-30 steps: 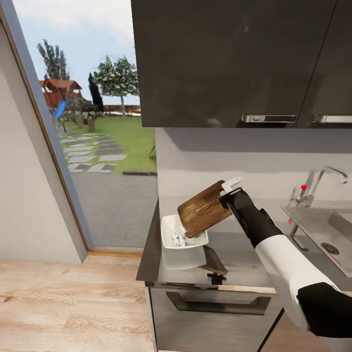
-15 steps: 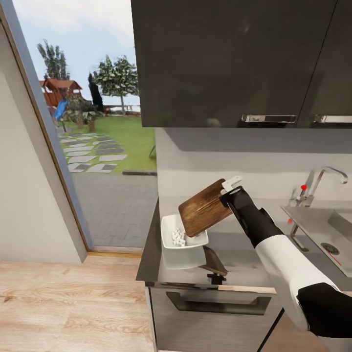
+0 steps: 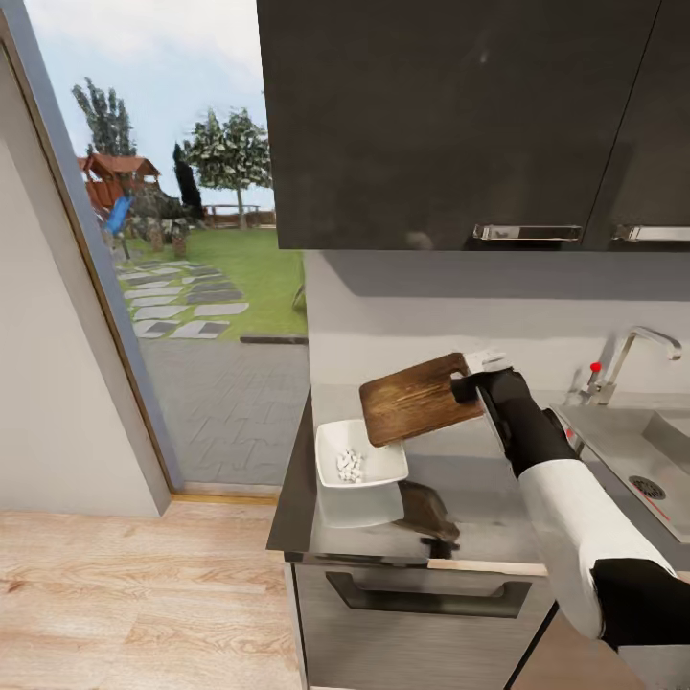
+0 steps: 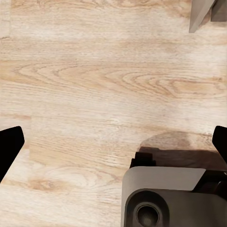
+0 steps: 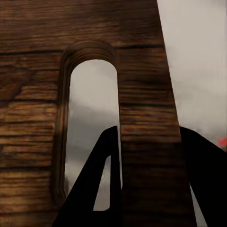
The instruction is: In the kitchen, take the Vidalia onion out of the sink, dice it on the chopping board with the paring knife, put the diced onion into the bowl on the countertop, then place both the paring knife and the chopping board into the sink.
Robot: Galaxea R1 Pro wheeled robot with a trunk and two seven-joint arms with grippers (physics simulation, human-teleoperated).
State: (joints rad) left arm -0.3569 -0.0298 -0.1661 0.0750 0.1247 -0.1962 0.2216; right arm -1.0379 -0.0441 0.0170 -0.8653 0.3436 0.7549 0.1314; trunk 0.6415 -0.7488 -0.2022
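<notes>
Head view: the right pincer is gripping the chopping board by its handle end and has swung it back toward level and rightward, off the bowl. Diced onion is sitting in the bowl on the worktop, so dumping looks done; the sink is probably next.

Left wrist view: the left pincer is hanging wide over wood floor.

Right wrist view: fingers are clamping the board at its slot.

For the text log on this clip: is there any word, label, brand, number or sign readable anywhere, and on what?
None: no readable text in any view.
The chopping board, held in the right gripper, shows only wood grain.
The bowl with the diced onion is plain white.
The red dot by the tap is a mark, not a character.
The cabinet fronts carry no lettering.
</notes>
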